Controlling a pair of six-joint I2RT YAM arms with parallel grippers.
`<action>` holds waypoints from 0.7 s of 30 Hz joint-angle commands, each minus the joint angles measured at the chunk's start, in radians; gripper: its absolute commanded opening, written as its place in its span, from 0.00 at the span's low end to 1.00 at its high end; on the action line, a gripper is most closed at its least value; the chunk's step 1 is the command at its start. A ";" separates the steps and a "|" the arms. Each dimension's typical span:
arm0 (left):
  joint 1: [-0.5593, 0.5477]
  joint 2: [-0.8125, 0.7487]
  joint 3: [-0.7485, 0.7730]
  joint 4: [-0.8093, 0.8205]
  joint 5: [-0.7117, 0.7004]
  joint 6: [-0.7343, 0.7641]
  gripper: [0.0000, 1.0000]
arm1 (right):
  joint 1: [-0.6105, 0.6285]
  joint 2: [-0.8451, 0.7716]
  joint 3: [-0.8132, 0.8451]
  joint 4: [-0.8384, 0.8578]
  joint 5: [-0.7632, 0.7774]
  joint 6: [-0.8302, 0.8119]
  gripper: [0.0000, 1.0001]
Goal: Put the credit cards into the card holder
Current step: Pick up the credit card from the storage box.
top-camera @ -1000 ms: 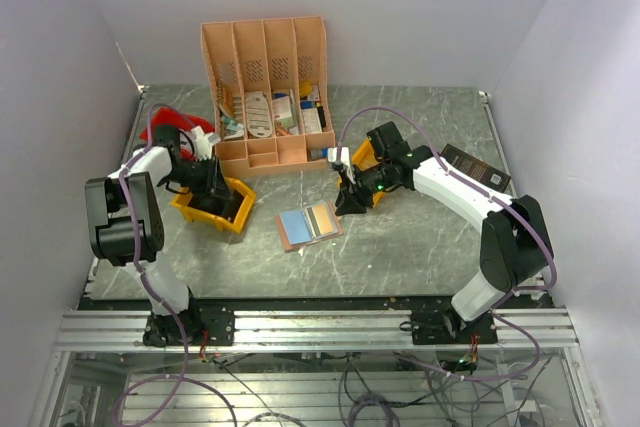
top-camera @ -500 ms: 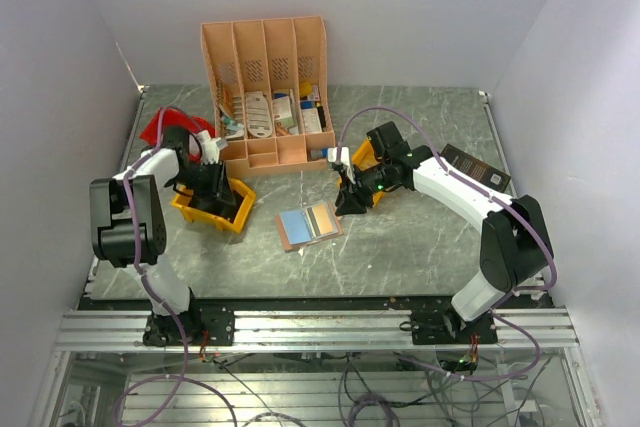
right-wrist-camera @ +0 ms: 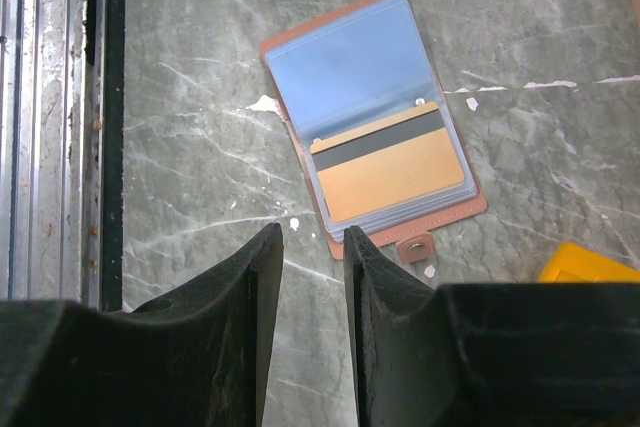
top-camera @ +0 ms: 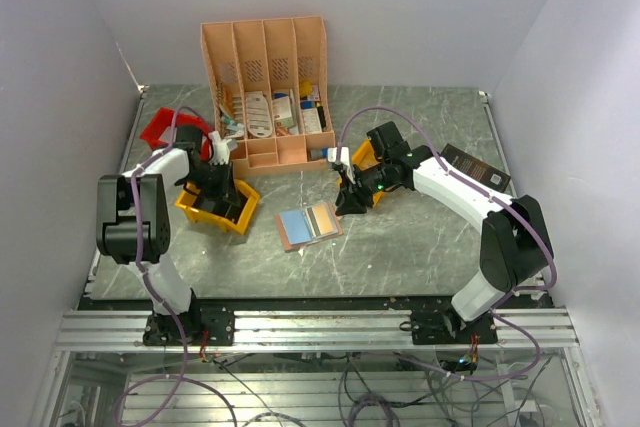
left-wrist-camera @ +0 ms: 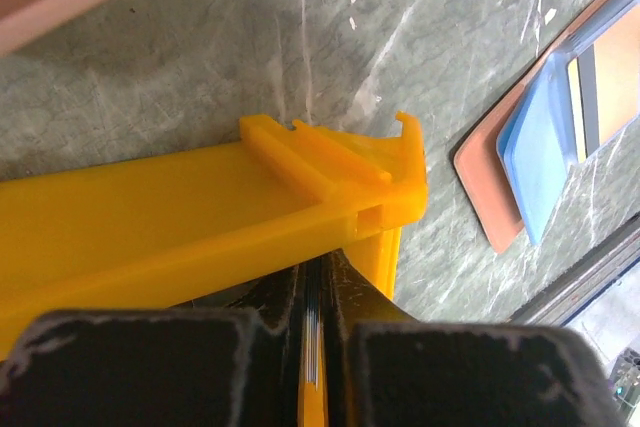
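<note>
The card holder (top-camera: pixel 308 224) lies open on the table between the arms, tan with bluish clear pockets. One pocket holds an orange card with a black stripe (right-wrist-camera: pixel 390 172). My left gripper (top-camera: pixel 216 199) reaches down into a yellow bin (top-camera: pixel 238 215). Its jaws stand almost together on a thin pale stack seen edge on, the credit cards (left-wrist-camera: pixel 314 297). My right gripper (right-wrist-camera: pixel 311 237) hovers low over bare table just beside the holder (right-wrist-camera: pixel 350 77), open a little with nothing between its fingers.
A peach slotted organiser (top-camera: pixel 265 67) with leaflets stands at the back. A red bin (top-camera: pixel 160 127) sits behind the left arm. A second yellow bin (top-camera: pixel 364 155) lies under the right arm, and a black book (top-camera: pixel 476 167) at the right. The table's metal front rail (right-wrist-camera: pixel 50 117) is near.
My left gripper has closed inside the yellow bin, and the left arm has edged right, uncovering more of the red bin. The right arm and the card holder have stayed put.
</note>
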 commanded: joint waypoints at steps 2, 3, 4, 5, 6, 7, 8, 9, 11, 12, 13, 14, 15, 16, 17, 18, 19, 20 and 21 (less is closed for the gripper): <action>-0.011 -0.002 -0.003 0.007 -0.027 -0.014 0.07 | -0.006 0.003 0.026 -0.009 0.009 -0.012 0.31; -0.011 -0.015 -0.001 0.006 -0.041 -0.016 0.07 | -0.006 0.002 0.026 -0.009 0.009 -0.012 0.31; -0.011 -0.029 -0.001 0.003 -0.064 -0.020 0.07 | -0.006 0.002 0.026 -0.009 0.009 -0.012 0.32; -0.008 -0.044 0.000 0.001 -0.091 -0.027 0.07 | -0.006 0.003 0.026 -0.009 0.009 -0.013 0.32; -0.004 -0.062 0.001 0.002 -0.116 -0.036 0.07 | -0.006 0.004 0.026 -0.010 0.009 -0.013 0.32; -0.002 -0.081 -0.001 0.005 -0.137 -0.046 0.07 | -0.006 0.004 0.026 -0.010 0.009 -0.013 0.32; 0.001 -0.104 -0.002 0.011 -0.167 -0.061 0.07 | -0.007 0.005 0.026 -0.011 0.010 -0.014 0.32; 0.001 -0.124 -0.004 0.018 -0.206 -0.078 0.07 | -0.007 0.007 0.026 -0.011 0.010 -0.015 0.32; 0.001 -0.162 -0.013 0.035 -0.235 -0.099 0.07 | -0.008 0.009 0.026 -0.010 0.011 -0.015 0.32; 0.001 -0.176 -0.018 0.041 -0.247 -0.114 0.07 | -0.008 0.010 0.026 -0.010 0.010 -0.013 0.32; 0.001 -0.186 -0.024 0.046 -0.244 -0.124 0.07 | -0.007 0.011 0.024 -0.008 0.010 -0.013 0.32; 0.001 -0.192 -0.029 0.050 -0.228 -0.130 0.07 | -0.007 0.013 0.026 -0.008 0.012 -0.013 0.32; 0.001 -0.185 -0.028 0.048 -0.207 -0.128 0.07 | -0.008 0.014 0.025 -0.007 0.012 -0.012 0.32; 0.001 -0.174 -0.024 0.039 -0.184 -0.120 0.07 | -0.007 0.017 0.026 -0.008 0.012 -0.011 0.32; 0.001 -0.155 -0.018 0.029 -0.161 -0.108 0.07 | -0.008 0.021 0.026 -0.009 0.012 -0.012 0.32; 0.001 -0.135 -0.012 0.018 -0.143 -0.093 0.07 | -0.007 0.022 0.026 -0.008 0.013 -0.012 0.32; 0.001 -0.114 -0.006 0.007 -0.124 -0.081 0.07 | -0.008 0.024 0.026 -0.009 0.013 -0.012 0.32; 0.001 -0.094 0.000 -0.001 -0.100 -0.071 0.07 | -0.008 0.026 0.026 -0.008 0.014 -0.011 0.32; 0.001 -0.073 0.004 -0.009 -0.081 -0.062 0.07 | -0.008 0.026 0.026 -0.007 0.017 -0.011 0.32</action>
